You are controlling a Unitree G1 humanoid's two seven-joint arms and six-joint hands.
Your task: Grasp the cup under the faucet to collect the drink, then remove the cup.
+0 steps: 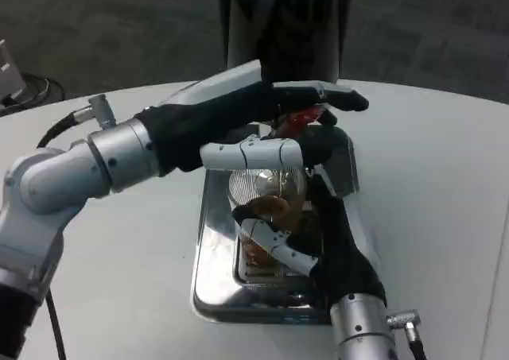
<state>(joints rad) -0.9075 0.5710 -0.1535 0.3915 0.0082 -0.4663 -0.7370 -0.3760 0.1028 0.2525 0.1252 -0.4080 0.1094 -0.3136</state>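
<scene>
we saw the cup (pixel 268 191) above the drip tray (pixel 211 253), at six o'clock from the red faucet lever (pixel 305 120). the right hand (pixel 318 241) clasped the cup; the left hand (pixel 262 118) pressed the lever, fingers extended. late release risked overflow, and a tilted lift a spill.

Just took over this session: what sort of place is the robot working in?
Likely a drink-dispensing station in an office or lab: a metal drip tray on a white table, a clear cup with brownish drink under the dispenser, and grey carpet.

left hand (pixel 262 125): outstretched, fingers extended | right hand (pixel 318 233): fingers curled, gripping
</scene>
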